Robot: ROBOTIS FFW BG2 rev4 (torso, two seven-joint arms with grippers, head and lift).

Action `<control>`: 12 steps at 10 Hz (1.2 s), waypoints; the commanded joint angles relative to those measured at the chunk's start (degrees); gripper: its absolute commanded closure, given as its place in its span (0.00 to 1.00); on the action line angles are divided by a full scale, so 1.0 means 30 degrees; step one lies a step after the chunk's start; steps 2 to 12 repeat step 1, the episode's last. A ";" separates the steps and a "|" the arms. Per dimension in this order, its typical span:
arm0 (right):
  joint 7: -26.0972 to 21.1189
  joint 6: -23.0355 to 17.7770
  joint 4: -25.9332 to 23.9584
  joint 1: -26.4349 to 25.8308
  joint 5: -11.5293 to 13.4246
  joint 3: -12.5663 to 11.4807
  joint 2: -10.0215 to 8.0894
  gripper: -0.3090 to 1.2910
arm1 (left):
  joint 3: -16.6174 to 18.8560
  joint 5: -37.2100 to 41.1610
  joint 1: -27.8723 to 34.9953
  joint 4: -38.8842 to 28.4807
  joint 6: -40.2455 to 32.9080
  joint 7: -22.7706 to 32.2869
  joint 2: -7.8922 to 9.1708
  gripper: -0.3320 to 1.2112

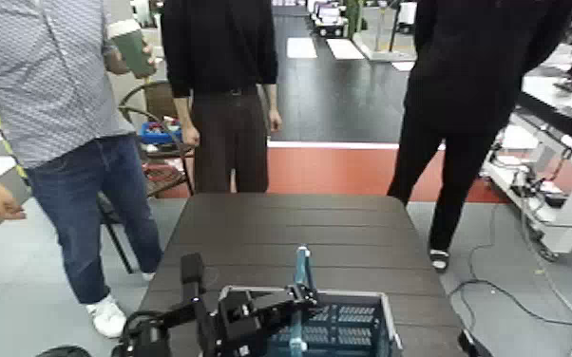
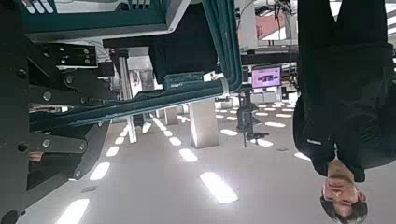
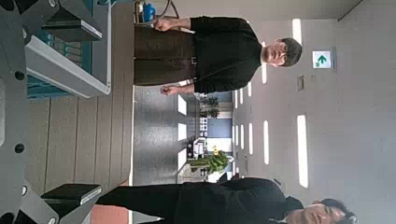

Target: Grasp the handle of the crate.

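My black left gripper (image 1: 295, 296) pinches the thin teal arched handle (image 1: 301, 271), which stands upright over the blue lattice plastic crate with grey rim (image 1: 361, 328) at the dark slatted table's (image 1: 290, 233) near edge (three people stand beyond). My right gripper (image 3: 42, 112) hangs spread beside the crate.

The black metal linkage of the left gripper (image 2: 56, 121) fills the left side of the frame, its bolted finger bars running from the top left down to the lower left. A thin teal-blue arched bar, the handle (image 2: 140, 101), crosses from the left middle toward the upper centre, where it bends and climbs out at the top edge; it lies between the jaws, touching the upper finger (image 2: 70, 58). A person in black clothing (image 2: 341, 84) fills the right side of the frame, and long ceiling lights (image 2: 219, 187) run across the lower centre
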 commanded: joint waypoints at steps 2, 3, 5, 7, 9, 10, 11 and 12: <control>-0.0198 0.0062 -0.0028 -0.0040 0.0124 0.0060 -0.0085 0.29 | -0.0001 0.0000 0.0023 0.0000 -0.0019 -0.0029 -0.0001 0.99; -0.0198 0.0062 -0.0028 -0.0040 0.0124 0.0060 -0.0085 0.29 | -0.0001 0.0000 0.0023 0.0000 -0.0019 -0.0029 -0.0001 0.99; -0.0198 0.0062 -0.0028 -0.0040 0.0124 0.0060 -0.0085 0.29 | -0.0001 0.0000 0.0023 0.0000 -0.0019 -0.0029 -0.0001 0.99; -0.0198 0.0062 -0.0028 -0.0040 0.0124 0.0060 -0.0085 0.29 | -0.0001 0.0000 0.0023 0.0000 -0.0019 -0.0029 -0.0001 0.99; -0.0198 0.0062 -0.0028 -0.0040 0.0124 0.0060 -0.0085 0.29 | -0.0001 0.0000 0.0023 0.0000 -0.0019 -0.0029 -0.0001 0.99; -0.0198 0.0062 -0.0028 -0.0040 0.0124 0.0060 -0.0085 0.29 | -0.0001 0.0000 0.0023 0.0000 -0.0019 -0.0029 -0.0001 0.99; -0.0198 0.0062 -0.0028 -0.0040 0.0124 0.0060 -0.0085 0.29 | -0.0001 0.0000 0.0023 0.0000 -0.0019 -0.0029 -0.0001 0.99; -0.0198 0.0062 -0.0028 -0.0040 0.0124 0.0060 -0.0085 0.29 | -0.0001 0.0000 0.0023 0.0000 -0.0019 -0.0029 -0.0001 0.99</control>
